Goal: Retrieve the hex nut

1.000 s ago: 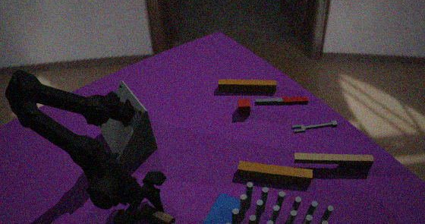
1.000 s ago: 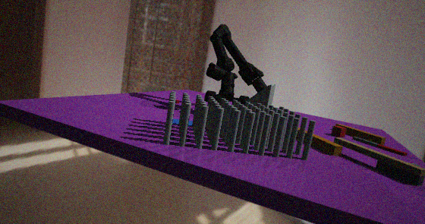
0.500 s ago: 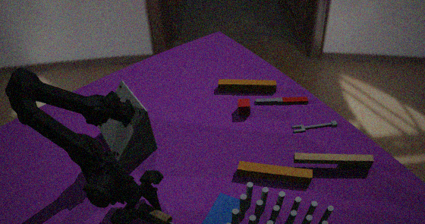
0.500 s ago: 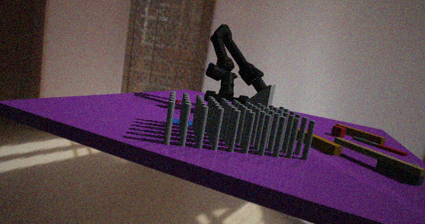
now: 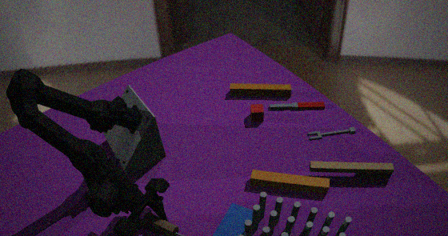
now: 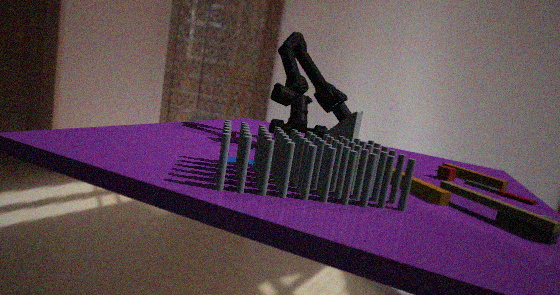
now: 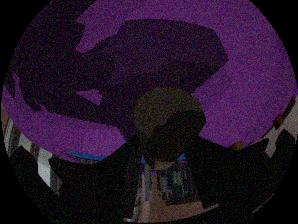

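Observation:
My gripper [image 5: 151,218] [image 7: 161,135] is shut on a wooden handle. The brown handle [image 5: 166,226] [image 7: 167,102] shows at the bottom of the top view, and its round end fills the middle of the wrist view. The rest of this tool is out of frame or hidden. The hand is beside the blue taped strip [image 5: 233,219] [image 6: 240,160] [image 7: 87,156], on the arm's side of it. The grey spacers [image 5: 296,211] [image 6: 223,164] stand upright in rows beyond the strip. The nut cannot be seen.
Orange bars [image 5: 260,88] [image 5: 290,179] and a tan bar [image 5: 352,167] [image 6: 475,198] lie beside and behind the spacers. A red cube [image 5: 257,110] [image 6: 446,173], a red-handled tool [image 5: 312,106] and a grey forked wrench [image 5: 334,133] lie nearby. The arm's dark mount [image 5: 146,149] stands at left.

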Controlling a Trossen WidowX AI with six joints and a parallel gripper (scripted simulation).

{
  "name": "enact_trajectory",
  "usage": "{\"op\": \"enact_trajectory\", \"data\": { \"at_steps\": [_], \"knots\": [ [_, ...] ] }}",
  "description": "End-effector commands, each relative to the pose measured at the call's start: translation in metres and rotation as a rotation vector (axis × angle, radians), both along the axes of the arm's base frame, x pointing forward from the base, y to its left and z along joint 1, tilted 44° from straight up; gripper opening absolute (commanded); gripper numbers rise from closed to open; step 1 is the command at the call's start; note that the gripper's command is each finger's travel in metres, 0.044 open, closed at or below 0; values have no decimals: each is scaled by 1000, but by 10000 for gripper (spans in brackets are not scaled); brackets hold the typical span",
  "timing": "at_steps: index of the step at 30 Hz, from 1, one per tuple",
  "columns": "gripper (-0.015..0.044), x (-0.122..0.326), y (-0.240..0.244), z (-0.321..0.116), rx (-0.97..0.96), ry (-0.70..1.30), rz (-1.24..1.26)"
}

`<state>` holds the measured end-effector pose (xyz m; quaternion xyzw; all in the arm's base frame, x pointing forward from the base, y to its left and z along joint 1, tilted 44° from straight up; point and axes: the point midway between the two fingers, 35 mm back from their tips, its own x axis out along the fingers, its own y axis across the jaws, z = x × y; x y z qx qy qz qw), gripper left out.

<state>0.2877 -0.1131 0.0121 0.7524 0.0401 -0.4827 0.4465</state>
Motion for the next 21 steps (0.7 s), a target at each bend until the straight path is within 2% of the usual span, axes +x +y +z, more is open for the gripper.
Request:
{"op": "enact_trajectory", "data": {
  "at_steps": [1,21],
  "knots": [
    [0,-3,0,1,2,2,6],
    [0,-12,-4,4,2,2,5]
  ]
}}
